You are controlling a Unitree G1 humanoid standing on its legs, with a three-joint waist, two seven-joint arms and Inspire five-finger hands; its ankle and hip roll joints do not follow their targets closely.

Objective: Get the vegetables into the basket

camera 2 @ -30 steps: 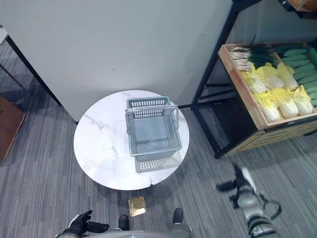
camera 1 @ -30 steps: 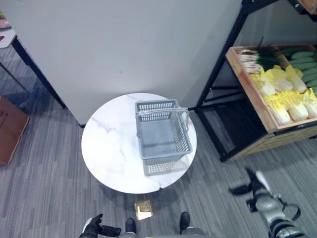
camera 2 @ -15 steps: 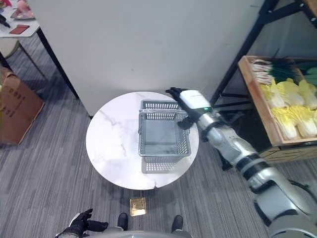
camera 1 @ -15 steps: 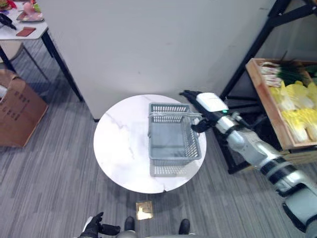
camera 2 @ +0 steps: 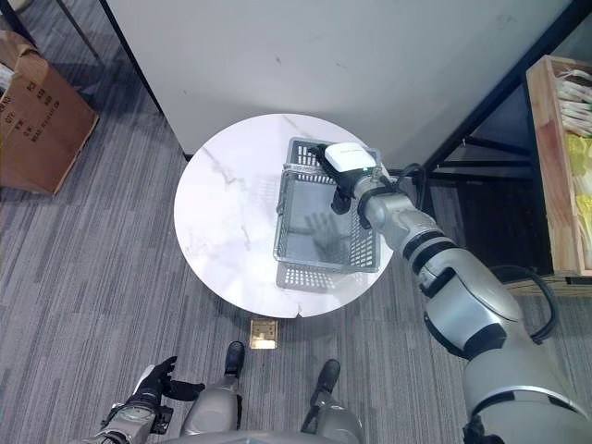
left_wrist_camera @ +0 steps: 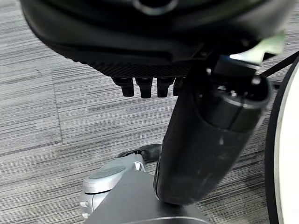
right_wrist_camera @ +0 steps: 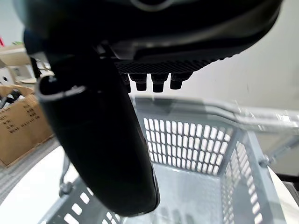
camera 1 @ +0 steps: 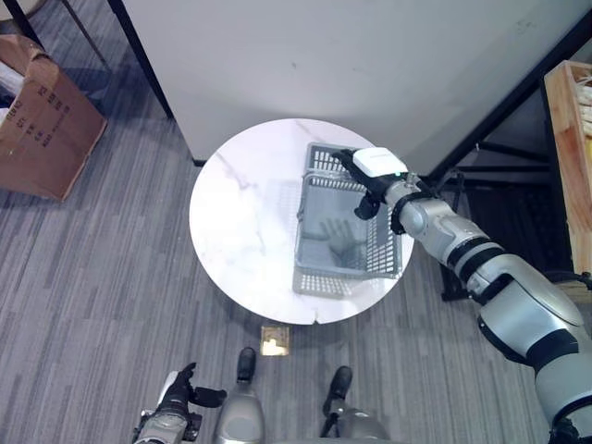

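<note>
Reaching out over the far end of the basket (camera 1: 347, 222), the right robot hand (camera 1: 366, 176) hangs above the rim with nothing in it; its fingers (right_wrist_camera: 150, 82) are relaxed and spread rather than curled, and its outline falls as a shadow on the bare basket floor. Whether it touches the raised handle (right_wrist_camera: 219, 111) cannot be told. The grey, open-mesh basket sits on the right half of a round white marble table (camera 1: 240, 231). Just to the right, close beside the table, stands a black shelf (camera 2: 481, 139) carrying a wooden crate (camera 2: 548, 157). Pale and yellow vegetables (camera 2: 581, 120) show at the crate's edge. The left robot hand (camera 1: 178, 396) hangs at the near left, well above the floor, loosely spread and idle. A cardboard box (camera 1: 42, 120) rests on the grey carpet at the far left.

No vegetable is in the basket yet, so the task looks barely begun. If the step is taking the basket, the hand should probably settle squarely over the handle's middle and wrap fully round it before lifting, so the basket hangs level and does not slide on the smooth top.
</note>
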